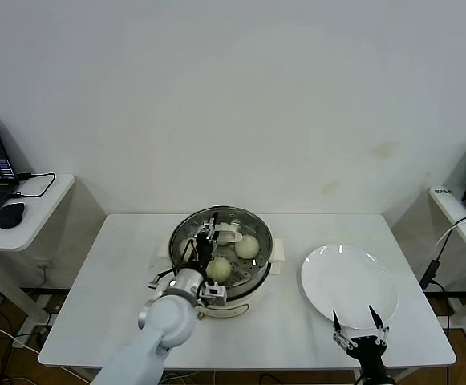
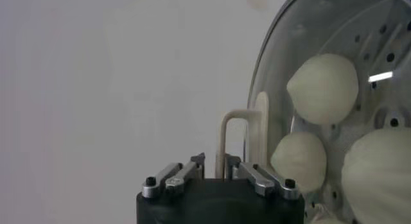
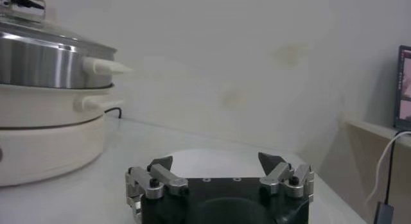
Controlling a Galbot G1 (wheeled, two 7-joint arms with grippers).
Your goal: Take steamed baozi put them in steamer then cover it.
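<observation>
The left gripper (image 2: 215,160) is hovering over the steamer (image 1: 258,277), right at the handle (image 2: 239,114) of the lid (image 2: 321,20). One handle post is sitting just ahead of its tips. I cannot tell whether it is pinching that post or standing free of it. The lid is lying over the pot just beyond the gripper, and the baozi (image 2: 324,87) are showing through the glass underneath. Three are plain in the wrist view; a fourth I cannot confirm.

The risks are sitting with that handle. If the gripper is gripping and pulling away, it is likely dragging the lid off its seat, or tipping it so that one edge is riding up on the rim. If it is free but withdrawing at a slant, a tip may be catching the post and sliding the lid sideways. Whether the lid is seating flat all round, I cannot tell from here.

The right gripper (image 3: 215,160) is waiting with its jaws spread wide, with the plate (image 1: 349,281) just ahead of it, well apart from the steamer.
</observation>
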